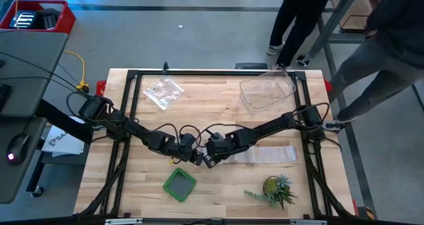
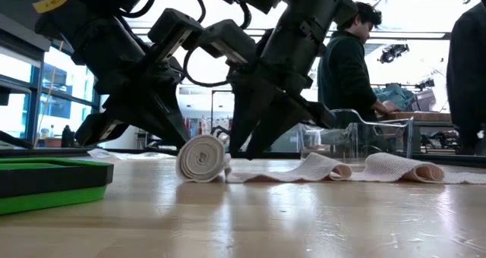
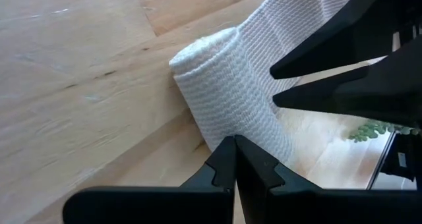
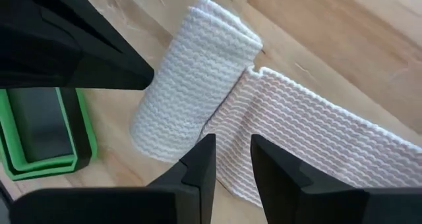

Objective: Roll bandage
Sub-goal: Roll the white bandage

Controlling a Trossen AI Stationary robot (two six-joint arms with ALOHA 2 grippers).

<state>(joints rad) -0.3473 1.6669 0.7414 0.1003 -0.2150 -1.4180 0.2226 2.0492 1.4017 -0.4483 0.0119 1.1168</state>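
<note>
Between both grippers: bandage, rolled part lying on table, loose strip trailing away beneath right arm. Left gripper fingers pressed together, holding nothing, tips just beside roll. Right gripper fingers slightly parted, hovering over strip just beside roll, gripping nothing. Green tray near left gripper.

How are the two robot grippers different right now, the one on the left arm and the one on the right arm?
The left gripper has its fingers pressed together, while the right gripper has a small gap between its fingers. The left gripper's tips point at the rolled-up end of the bandage, while the right gripper sits over the flat strip just beside the roll. They share a lot: both are dark, both have two fingers, both are low over the table, and neither one is holding the bandage.
</note>
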